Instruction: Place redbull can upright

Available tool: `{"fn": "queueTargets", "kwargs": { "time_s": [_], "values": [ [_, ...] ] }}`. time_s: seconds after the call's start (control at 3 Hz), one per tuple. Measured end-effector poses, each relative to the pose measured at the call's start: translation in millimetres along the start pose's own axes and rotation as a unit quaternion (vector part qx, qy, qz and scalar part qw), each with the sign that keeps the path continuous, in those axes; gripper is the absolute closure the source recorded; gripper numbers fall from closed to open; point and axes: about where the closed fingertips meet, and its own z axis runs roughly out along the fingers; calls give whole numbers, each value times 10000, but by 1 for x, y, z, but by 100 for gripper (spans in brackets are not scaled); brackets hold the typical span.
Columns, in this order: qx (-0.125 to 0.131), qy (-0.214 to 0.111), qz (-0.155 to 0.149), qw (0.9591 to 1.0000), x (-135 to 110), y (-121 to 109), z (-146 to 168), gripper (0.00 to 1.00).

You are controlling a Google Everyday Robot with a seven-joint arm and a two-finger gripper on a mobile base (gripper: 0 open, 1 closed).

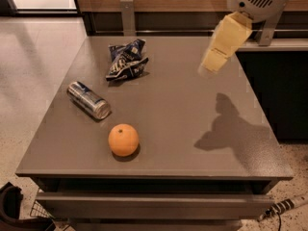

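The redbull can [88, 100] lies on its side on the table [168, 90], at about 9 o'clock from the middle. The orange [123, 139] is near it at 5 o'clock. The gripper [214, 61] hangs above the table at 1 o'clock, well apart from the can; it is wide open. I judge the step is the approach. Next it must travel toward 8 o'clock, descend, and grasp the can across its body.
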Motion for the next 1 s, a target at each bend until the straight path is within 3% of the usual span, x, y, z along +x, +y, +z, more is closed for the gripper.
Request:
{"fn": "queueTargets", "kwargs": {
  "time_s": [0.33, 0.67, 1.0],
  "values": [
    [46, -194, 543, 9983, -49, -7, 18, 0],
    [-47, -117, 930, 9956, -93, -6, 49, 0],
    [-210, 99, 1133, 9933, -130, 6, 79, 0]
  ]
}}
